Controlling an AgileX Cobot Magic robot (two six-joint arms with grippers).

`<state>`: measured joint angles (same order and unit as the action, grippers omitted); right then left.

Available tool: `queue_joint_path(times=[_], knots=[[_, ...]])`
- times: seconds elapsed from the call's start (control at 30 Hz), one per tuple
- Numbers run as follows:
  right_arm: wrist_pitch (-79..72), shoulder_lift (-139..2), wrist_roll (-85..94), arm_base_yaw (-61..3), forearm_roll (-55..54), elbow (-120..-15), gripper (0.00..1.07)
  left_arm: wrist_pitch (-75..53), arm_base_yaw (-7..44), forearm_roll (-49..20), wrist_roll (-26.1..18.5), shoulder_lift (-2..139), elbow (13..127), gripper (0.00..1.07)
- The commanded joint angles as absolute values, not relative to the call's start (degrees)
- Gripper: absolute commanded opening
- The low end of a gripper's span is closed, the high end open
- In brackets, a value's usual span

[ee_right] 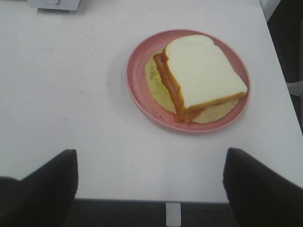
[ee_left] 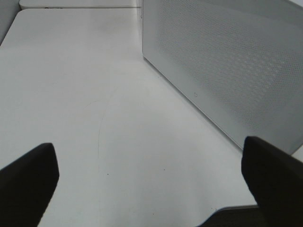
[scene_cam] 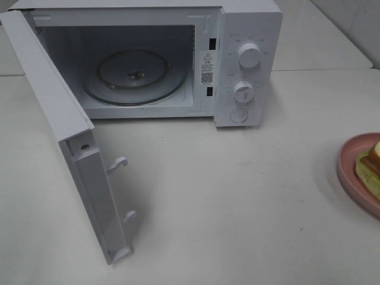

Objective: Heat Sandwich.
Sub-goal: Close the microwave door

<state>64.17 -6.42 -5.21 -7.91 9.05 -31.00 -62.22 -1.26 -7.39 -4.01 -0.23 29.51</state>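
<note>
Your sandwich (ee_right: 201, 75) lies flat on the pink plate (ee_right: 138, 87), which sits on the white worktop (scene_cam: 237, 202) at the right edge of the high view, well apart from the microwave (scene_cam: 246, 59). In the right wrist view its top slice is nearly square; the long axis cannot be told with confidence. The rounded crown of the slice points away from the right gripper (ee_right: 149, 189), toward the far rim of the plate, and the red-orange filling shows along one side. Lettuce spreads out beneath it.

Your right fingers (ee_right: 45, 184) stand wide apart, holding nothing, near the plate but clear of it. Your left gripper (ee_left: 151, 179) is likewise spread wide and empty, just beside the microwave door (ee_left: 227, 61), which stands swung open. The glass turntable (scene_cam: 135, 76) inside is bare.
</note>
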Motion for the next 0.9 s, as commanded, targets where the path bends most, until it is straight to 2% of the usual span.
queue_joint_path(times=[0.03, 0.5, 0.9], knots=[[61.02, -5.04, -4.41, -6.59, 8.42, -30.60, 0.76, -61.59, -1.32, -7.56, -3.67, -0.57, 29.51, 0.98], [56.95, 1.83, -3.61, -0.86, 5.56, -28.59, 0.76, -61.59, -1.32, -7.56, -3.67, -0.57, 29.51, 0.98], [56.95, 1.83, -3.61, -0.86, 5.56, -28.59, 0.76, -61.59, -1.32, -7.56, -3.72, -0.57, 29.51, 0.98]])
